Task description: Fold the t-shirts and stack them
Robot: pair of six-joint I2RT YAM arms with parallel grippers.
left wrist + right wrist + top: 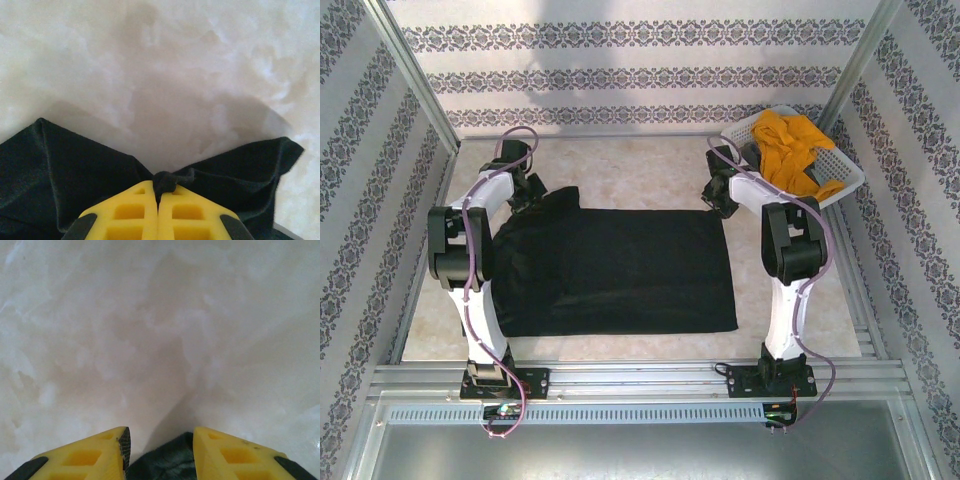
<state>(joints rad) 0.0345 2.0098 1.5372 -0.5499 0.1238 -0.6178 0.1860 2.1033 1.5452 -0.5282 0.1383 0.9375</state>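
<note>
1. The black t-shirt (620,272) lies spread flat on the pale marbled table (630,170) as a rough rectangle. The left arm hides part of its left side. In the top view the dark cloth shows almost no seams or folds, so its neckline cannot be located.
2. The left gripper (159,194) sits at the black t-shirt's far left corner. Its yellow fingers are pressed together and clamped on a small bunched pinch of the black cloth. In the left wrist view the fabric fans out to either side of the pinch. The frame's lower edge cuts off the finger bases.
3. The right gripper (160,436) sits at the black t-shirt's far right corner with its fingers apart. A patch of dark cloth shows low in the gap between them. Whether either pad touches the cloth cannot be made out, because the frame cuts the fingers short.
4. The mustard-yellow t-shirt (788,140) lies crumpled in the white lattice basket (847,165), beyond the black t-shirt's far right corner and apart from it. The right arm hides the basket's near left end, and the shirt's shape is lost in its bunched folds.
</note>
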